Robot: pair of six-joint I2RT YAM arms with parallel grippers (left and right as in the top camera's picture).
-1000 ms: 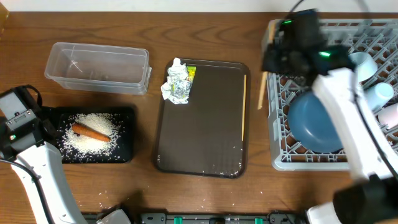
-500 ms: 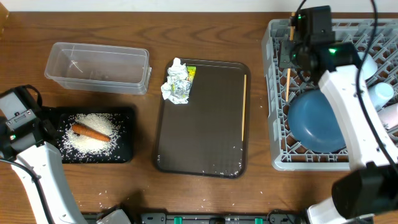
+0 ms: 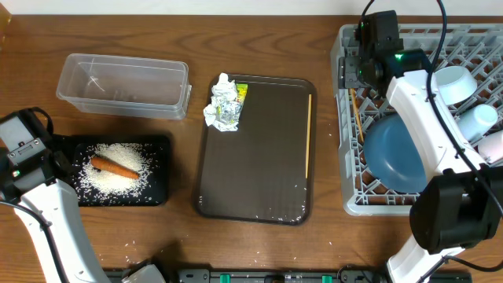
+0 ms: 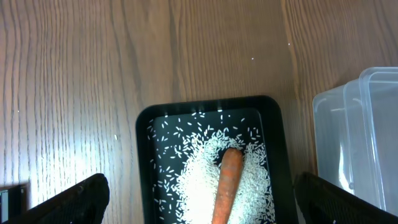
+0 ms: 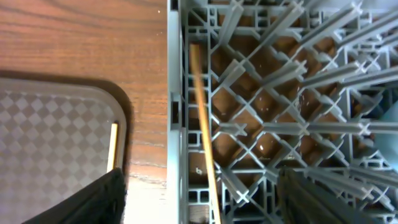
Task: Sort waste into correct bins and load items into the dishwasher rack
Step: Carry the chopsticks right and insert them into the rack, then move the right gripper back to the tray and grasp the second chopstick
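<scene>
My right gripper [image 3: 355, 72] hangs open over the far left corner of the grey dishwasher rack [image 3: 350, 200]. One chopstick [image 5: 202, 146] lies loose in the rack's grid between the spread fingers, touching neither. A second chopstick [image 3: 307, 135] rests along the brown serving tray's right edge. The blue plate [image 3: 397, 155] and white cups [image 3: 454, 82] stand in the rack. My left gripper [image 4: 199, 208] is open above the black tray [image 4: 144, 143], which holds rice [image 4: 199, 180] and a carrot [image 4: 227, 180]. Crumpled paper [image 3: 225, 103] lies on the serving tray's far left corner.
The clear plastic box [image 3: 124, 85] stands beyond the black tray [image 3: 161, 169] at the far left. The brown serving tray [image 3: 255, 181] fills the middle. A few rice grains [image 3: 134, 244] are scattered on the wood near the front edge.
My right gripper carried a chopstick over the rack's left side, then opened and let it go. The chopstick now lies in the rack. The left arm has not moved.
</scene>
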